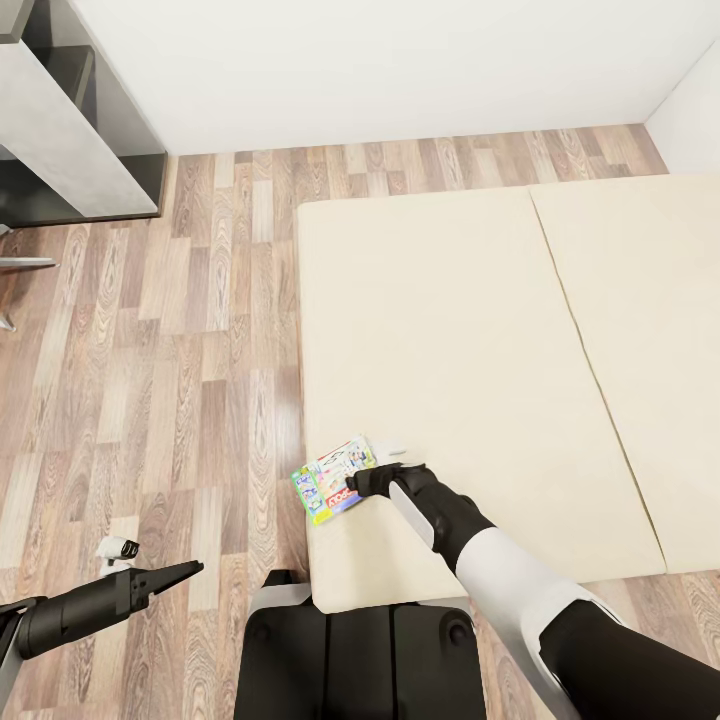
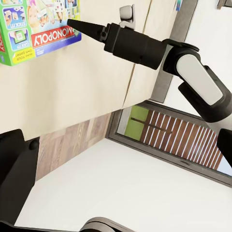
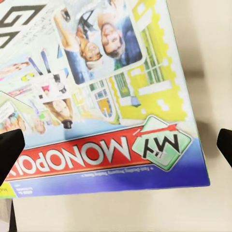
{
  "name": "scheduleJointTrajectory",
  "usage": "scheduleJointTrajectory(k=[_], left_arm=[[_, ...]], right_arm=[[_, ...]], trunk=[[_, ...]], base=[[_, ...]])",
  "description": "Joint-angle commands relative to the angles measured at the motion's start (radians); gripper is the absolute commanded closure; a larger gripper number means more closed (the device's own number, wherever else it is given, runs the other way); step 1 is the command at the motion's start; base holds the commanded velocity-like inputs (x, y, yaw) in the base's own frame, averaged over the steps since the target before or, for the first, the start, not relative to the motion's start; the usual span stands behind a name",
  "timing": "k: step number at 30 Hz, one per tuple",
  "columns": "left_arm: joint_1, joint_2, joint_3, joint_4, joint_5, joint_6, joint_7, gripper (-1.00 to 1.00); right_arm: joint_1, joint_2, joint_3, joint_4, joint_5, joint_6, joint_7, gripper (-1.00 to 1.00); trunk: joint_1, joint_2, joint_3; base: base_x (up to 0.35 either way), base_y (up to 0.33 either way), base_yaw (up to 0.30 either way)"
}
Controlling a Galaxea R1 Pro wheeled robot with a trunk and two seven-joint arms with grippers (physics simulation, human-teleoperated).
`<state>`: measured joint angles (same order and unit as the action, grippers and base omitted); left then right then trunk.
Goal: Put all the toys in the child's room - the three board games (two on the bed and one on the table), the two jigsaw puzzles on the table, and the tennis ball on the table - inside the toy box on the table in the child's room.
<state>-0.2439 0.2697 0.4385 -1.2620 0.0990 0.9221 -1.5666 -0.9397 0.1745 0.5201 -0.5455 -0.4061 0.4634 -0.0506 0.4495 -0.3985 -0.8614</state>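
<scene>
Reaching for the first board game on the bed.
The right gripper sat over the board game at the bed's near corner, fingers spread on either side, gripping nothing; closing comes next. Left gripper hung over the floor, its spread unclear.

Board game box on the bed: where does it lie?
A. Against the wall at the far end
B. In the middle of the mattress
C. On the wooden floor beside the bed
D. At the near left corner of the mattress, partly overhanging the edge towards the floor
D: in the head view the board game box sits at the mattress corner, its left edge past the side, with the right claw at it.
</scene>
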Motion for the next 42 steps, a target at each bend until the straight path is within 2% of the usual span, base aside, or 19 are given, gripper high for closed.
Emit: scheduleJointTrajectory(k=[1,16,23,31,42], left_arm=[[0.0,0.0,0.0,0.0,-0.001,0.011,-0.004,-1.0],[0.0,0.0,0.0,0.0,-0.001,0.011,-0.004,-1.0],[0.0,0.0,0.0,0.0,0.0,0.011,-0.004,-1.0],[0.0,0.0,0.0,0.0,0.0,0.011,-0.004,-1.0],[0.0,0.0,-0.001,0.0,0.0,0.011,-0.004,-1.0]], right_arm=[[-0.001,0.0,0.003,-0.001,-0.006,0.003,-0.005,-1.0],[-0.001,0.0,0.004,0.008,-0.008,-0.001,0.0,-1.0],[-0.001,0.0,0.004,0.029,-0.008,-0.03,0.003,-1.0],[-0.001,0.0,0.004,0.034,-0.008,-0.041,0.064,-1.0],[-0.001,0.0,0.005,0.035,-0.008,-0.042,0.073,-1.0]], trunk=[[0.001,-0.002,-0.001],[0.001,-0.002,-0.001],[0.001,-0.002,-0.001],[0.001,-0.002,-0.001],[0.001,-0.002,-0.001]], base=[[0.0,0.0,0.0],[0.0,0.0,0.0],[0.0,0.0,0.0],[0.0,0.0,0.0],[0.0,0.0,0.0]])
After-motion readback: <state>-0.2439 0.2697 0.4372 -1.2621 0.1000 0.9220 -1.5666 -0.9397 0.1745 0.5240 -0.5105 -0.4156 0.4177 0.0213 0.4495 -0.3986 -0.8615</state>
